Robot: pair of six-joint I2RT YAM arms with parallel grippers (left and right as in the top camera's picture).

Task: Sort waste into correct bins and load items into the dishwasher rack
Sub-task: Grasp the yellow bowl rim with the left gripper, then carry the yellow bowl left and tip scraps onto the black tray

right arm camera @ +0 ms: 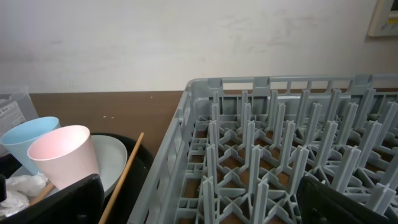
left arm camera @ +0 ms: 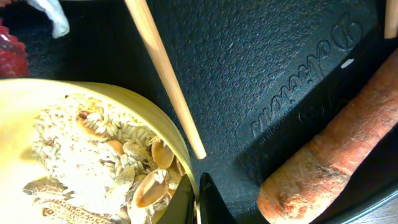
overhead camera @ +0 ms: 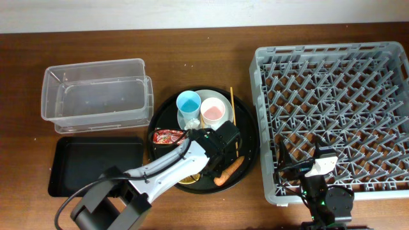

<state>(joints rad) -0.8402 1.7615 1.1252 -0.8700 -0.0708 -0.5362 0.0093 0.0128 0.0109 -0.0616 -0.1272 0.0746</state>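
We are pinching the rim of the yellow bowl (left arm camera: 18, 118) in the left gripper (left arm camera: 198, 205), right gripper (right arm camera: 205, 199) gaping wide; dishwasher rack (overhead camera: 265, 61), clear tub (overhead camera: 96, 96) and black tray (overhead camera: 96, 167) are sitting empty.

My left arm (overhead camera: 167, 166) stretches from the lower left toward centre, left end effector (left arm camera: 198, 202) pinched closed; my right end effector (right arm camera: 208, 202) gapes wide.

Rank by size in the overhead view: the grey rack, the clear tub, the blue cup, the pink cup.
1. grey rack
2. clear tub
3. blue cup and pink cup: they look alike, so not ranked.
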